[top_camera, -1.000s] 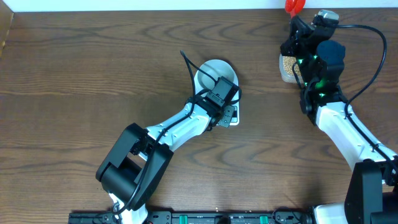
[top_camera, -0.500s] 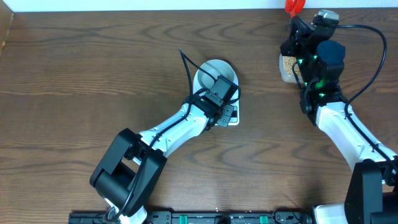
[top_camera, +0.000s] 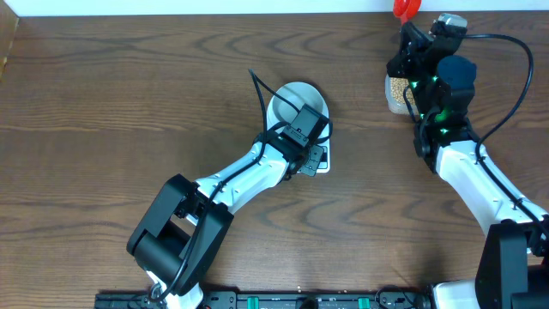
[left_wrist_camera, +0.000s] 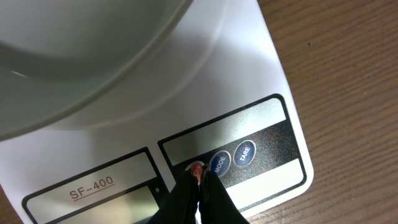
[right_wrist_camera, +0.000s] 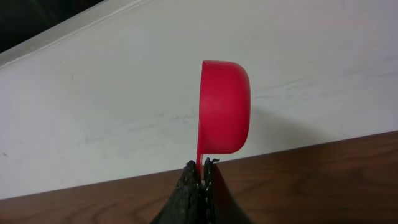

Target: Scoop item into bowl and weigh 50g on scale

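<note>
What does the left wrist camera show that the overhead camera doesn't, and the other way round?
Only the left wrist: the MODE button, the TARE button, the SF-400 label, and the shut left fingers with their tips at a reddish button. Only the overhead: the right arm with a red scoop at its end, beside a tub of beans. Both: the white scale, the bowl on it, the wooden table.

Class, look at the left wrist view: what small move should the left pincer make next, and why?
Probably a short press straight down: the left pincer, shut, points at the red button beside MODE on the scale, the bowl already sits there, and the right pincer holds the red scoop.
</note>
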You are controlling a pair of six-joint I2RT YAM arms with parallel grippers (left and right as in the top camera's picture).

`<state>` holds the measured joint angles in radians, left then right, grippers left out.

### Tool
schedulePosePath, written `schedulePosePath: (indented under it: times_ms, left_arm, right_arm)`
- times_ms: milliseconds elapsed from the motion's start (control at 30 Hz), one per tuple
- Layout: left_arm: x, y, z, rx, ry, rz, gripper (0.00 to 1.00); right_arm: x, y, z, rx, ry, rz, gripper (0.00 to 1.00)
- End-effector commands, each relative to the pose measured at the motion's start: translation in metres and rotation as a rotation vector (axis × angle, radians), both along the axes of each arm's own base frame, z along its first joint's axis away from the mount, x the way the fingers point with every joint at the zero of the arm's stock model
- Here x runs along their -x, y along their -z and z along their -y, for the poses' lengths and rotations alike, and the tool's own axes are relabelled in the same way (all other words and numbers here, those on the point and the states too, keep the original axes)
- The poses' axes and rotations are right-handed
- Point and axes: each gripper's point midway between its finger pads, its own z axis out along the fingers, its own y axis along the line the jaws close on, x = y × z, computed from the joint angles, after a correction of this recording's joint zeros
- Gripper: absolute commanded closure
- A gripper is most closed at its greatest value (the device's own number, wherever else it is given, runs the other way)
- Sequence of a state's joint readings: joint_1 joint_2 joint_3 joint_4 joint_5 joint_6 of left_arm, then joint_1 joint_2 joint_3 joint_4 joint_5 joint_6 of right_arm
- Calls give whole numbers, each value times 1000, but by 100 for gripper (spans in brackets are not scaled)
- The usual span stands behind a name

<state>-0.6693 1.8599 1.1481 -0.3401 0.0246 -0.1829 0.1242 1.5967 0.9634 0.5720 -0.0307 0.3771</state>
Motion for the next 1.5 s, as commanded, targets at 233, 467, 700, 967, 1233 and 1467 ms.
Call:
schedulePosePath:
  times_ms: [233,467,700,967,1233,1467]
  left_arm:
    - [-1,14,0,-4,4,-14,93]
    - [2,21,-2,-17,4,-30,93]
    - [5,27,-5,-32,3,-48,93]
    - [0,21,-7,-51,-7,-34,93]
    - [10,-65,-6,56,10,42,93]
    - [9,-141,-40,141,-58,165,64]
  right_arm:
    - [-2,-13,-5,15,-12,30,99]
    - [-2,-13,-6,15,-15,30,99]
    - [-2,-13,-6,15,-15,30,99]
    - [-2,-13,-6,15,-15,30,99]
    - [-2,-15,-5,14,-15,38,99]
    - [-2,-29,-5,7,-14,97,99]
